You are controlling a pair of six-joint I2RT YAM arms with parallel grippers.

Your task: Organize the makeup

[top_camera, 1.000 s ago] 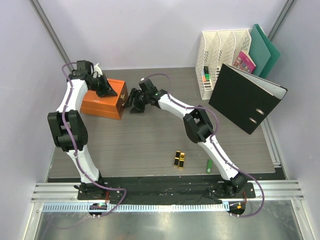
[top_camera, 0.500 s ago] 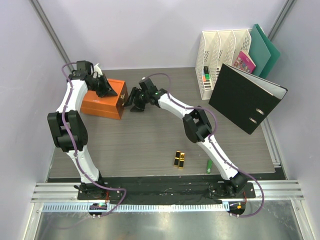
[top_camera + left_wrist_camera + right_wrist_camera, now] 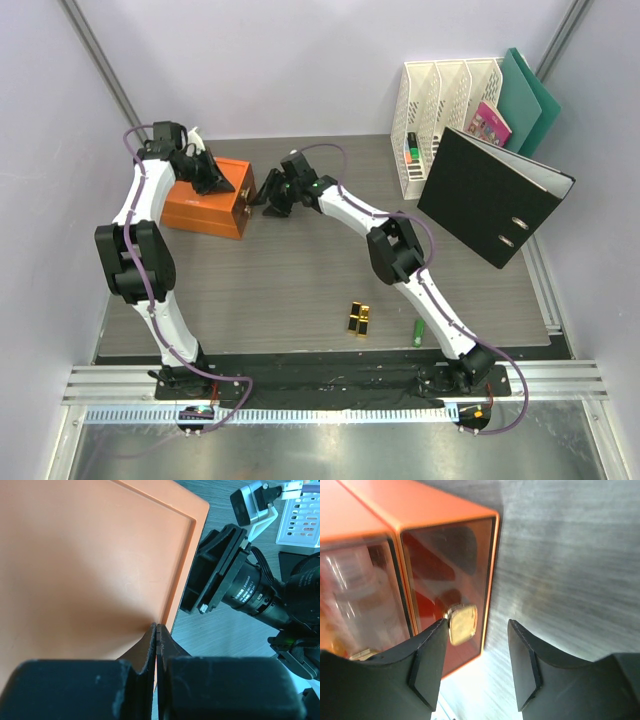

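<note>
With the left claw [image 3: 156,630] clenched, seemingly pressing the orange box [image 3: 205,205], and the right claw [image 3: 476,626] released around its off-centre gold knob [image 3: 461,624], closing could slip and shove the box, while the black-gold lipsticks [image 3: 359,319] lie on the near bench [image 3: 300,290].

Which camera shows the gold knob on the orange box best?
Right wrist view: the gold knob sits large on the drawer front of the orange box, beside the open right gripper. In the top external view it is too small to judge; of the box, the left wrist view shows only the flat top.
</note>
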